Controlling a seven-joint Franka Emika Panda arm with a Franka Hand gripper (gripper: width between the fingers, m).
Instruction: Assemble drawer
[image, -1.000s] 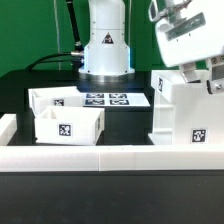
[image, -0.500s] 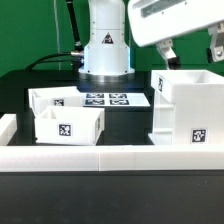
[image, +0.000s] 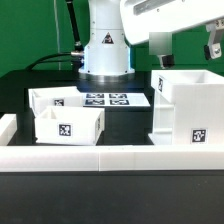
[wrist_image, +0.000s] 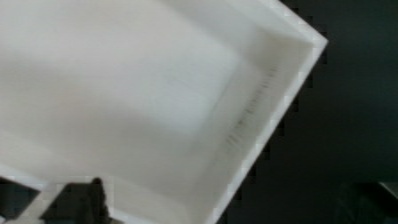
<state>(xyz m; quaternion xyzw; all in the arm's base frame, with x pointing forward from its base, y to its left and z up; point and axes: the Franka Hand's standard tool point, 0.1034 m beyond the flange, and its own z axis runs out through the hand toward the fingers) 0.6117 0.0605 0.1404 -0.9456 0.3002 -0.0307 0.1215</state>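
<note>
Exterior view first: the claw (image: 188, 54) is seen hanging above the cube case (image: 186, 108). Its fingers are spread wide and nothing is held between them, which is judged a retreat up and away from the case's upper edge. The case is stood on the surface (image: 15, 95) at the exterior view's right. The near tray (image: 68, 123) and far tray (image: 42, 97) are parked at the exterior view's left, well apart from the case, presumably kept reachable for insertion. Wrist view now: the frame's left and middle are filled by the open white top of the case, and a dark fingertip (wrist_image: 80, 198) is glimpsed at the edge.
</note>
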